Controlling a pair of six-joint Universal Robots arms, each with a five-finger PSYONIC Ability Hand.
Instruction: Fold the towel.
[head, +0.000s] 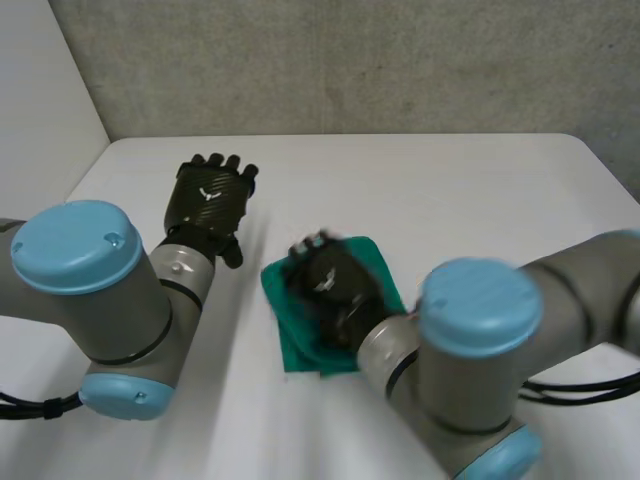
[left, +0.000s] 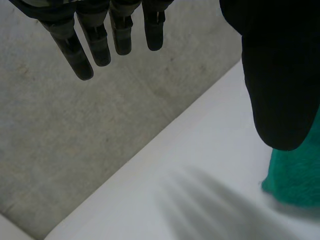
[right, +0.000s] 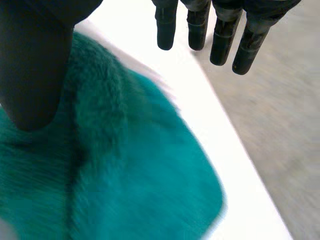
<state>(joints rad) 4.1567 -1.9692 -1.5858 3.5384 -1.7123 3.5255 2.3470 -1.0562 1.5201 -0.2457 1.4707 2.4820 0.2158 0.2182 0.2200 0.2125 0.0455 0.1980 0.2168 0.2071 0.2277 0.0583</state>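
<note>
Fluffy green towel (right: 150, 175) sits under my right hand (head: 330, 288), fingers straight, gripping nothing. A careless swipe could drag the fold open.

towel (head: 296, 345) on tabletop (head: 470, 200) | right hand (head: 330, 285) over towel | left hand (head: 210, 196) left of towel, apart, over bare tabletop | wall (head: 350, 60) behind tabletop

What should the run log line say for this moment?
right hand open above green fluffy towel | left hand open, apart from towel | surface: white table
</note>
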